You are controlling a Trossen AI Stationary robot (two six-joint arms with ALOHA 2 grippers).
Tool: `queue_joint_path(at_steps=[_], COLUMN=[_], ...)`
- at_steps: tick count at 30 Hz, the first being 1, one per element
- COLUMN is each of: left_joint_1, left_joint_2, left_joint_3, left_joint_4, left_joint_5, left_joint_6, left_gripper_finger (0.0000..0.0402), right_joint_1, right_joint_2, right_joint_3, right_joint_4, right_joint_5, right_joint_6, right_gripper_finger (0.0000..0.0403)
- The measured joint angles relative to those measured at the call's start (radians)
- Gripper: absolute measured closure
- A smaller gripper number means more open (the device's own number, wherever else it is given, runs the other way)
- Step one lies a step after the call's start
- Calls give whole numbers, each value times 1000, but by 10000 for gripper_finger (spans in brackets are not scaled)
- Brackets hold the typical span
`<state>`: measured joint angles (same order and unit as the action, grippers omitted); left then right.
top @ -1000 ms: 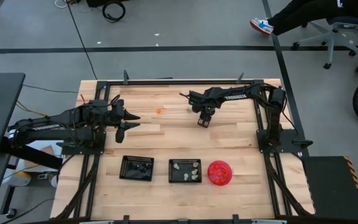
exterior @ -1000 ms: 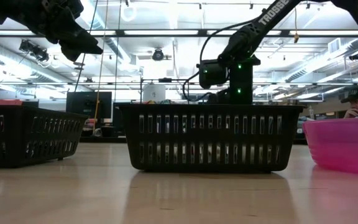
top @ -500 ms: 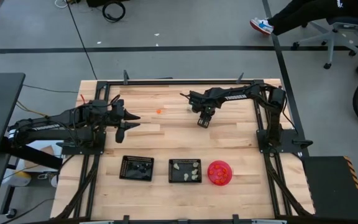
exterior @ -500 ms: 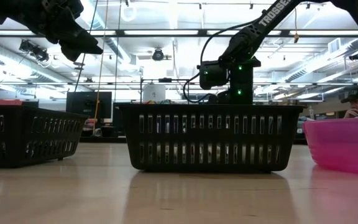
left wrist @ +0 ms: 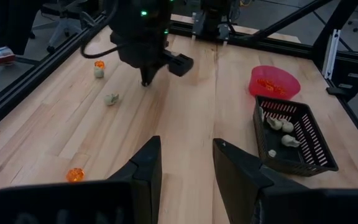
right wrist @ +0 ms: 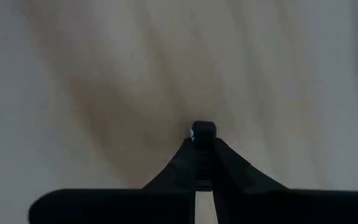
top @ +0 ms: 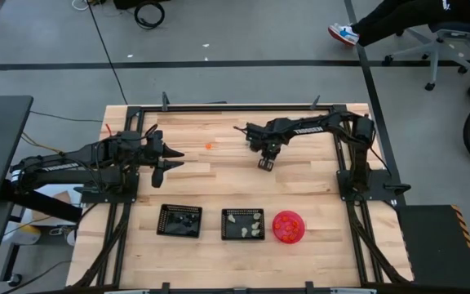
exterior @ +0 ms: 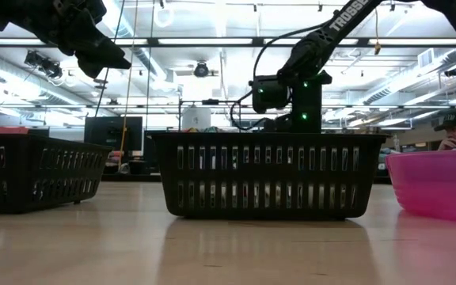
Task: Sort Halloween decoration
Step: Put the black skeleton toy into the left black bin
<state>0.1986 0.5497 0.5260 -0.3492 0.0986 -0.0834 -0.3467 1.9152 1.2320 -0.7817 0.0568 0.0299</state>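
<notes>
Two trays (top: 179,220) left of bowl (top: 288,226) on table (top: 219,175)

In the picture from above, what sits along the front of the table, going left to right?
Left black mesh tray → middle black mesh tray holding pale trinkets → round pink bowl.

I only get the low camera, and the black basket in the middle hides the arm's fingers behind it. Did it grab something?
Observer: Yes. The right gripper is pinched shut on a tiny black trinket, down at the table.
Operator: What's inside that middle basket?
Observer: From above, the middle tray holds only pale cream trinkets.
Operator: Are any more waiting to be sorted?
Observer: Yes, at least two orange ones and two cream ones lie loose on the wood.
</notes>
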Motion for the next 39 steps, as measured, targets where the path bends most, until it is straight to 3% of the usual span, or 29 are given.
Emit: queue_joint_path(at_steps=[8,11,22,39], left_joint_1=[0,0,0,0], left_joint_2=[0,0,0,0], left_joint_3=[0,0,0,0], left_joint_4=[0,0,0,21], left_joint_5=[0,0,0,0], left_joint_6=[0,0,0,0], left_gripper_finger=[285,285,285,285], right_joint_1=[79,120,260,455], right_joint_2=[-1,-1,-2,-2], right_joint_3=[95,123,131,131], right_joint_4=[14,59,533,991], right_joint_5=[-26,-86,-241,-123], right_joint_6=[4,3,-8,-173], right_gripper_finger=[363,363,363,362])
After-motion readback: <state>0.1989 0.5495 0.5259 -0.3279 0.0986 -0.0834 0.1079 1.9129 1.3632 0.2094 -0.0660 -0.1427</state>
